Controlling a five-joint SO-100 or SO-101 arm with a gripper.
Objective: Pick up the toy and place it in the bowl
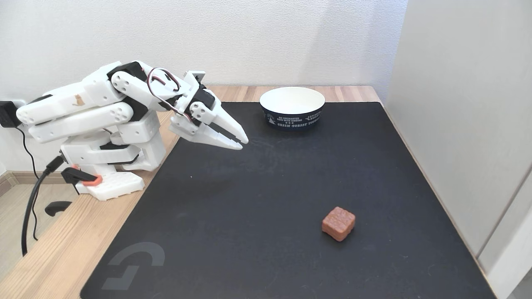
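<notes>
Presently the gripper hangs empty, jaws nearly closed, arm folded back. Pickup not begun. The bowl stands beyond the tips; the toy lies well apart. Next: open, reach out and descend over it.

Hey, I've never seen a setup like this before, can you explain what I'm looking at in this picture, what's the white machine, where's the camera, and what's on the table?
The white plastic machine is a small robot arm, folded low at the left of this fixed view, which looks down on the table from the front. Its two-finger gripper points toward the middle with the fingertips nearly together, holding nothing. It sits on a wooden table covered by a large black mat. On the mat, at the far edge, stands a round paper bowl, white inside and dark navy outside with white lettering; it looks empty. Nearer the camera, to the right, lies a small reddish-brown cube-like toy block, alone and untouched.
</notes>
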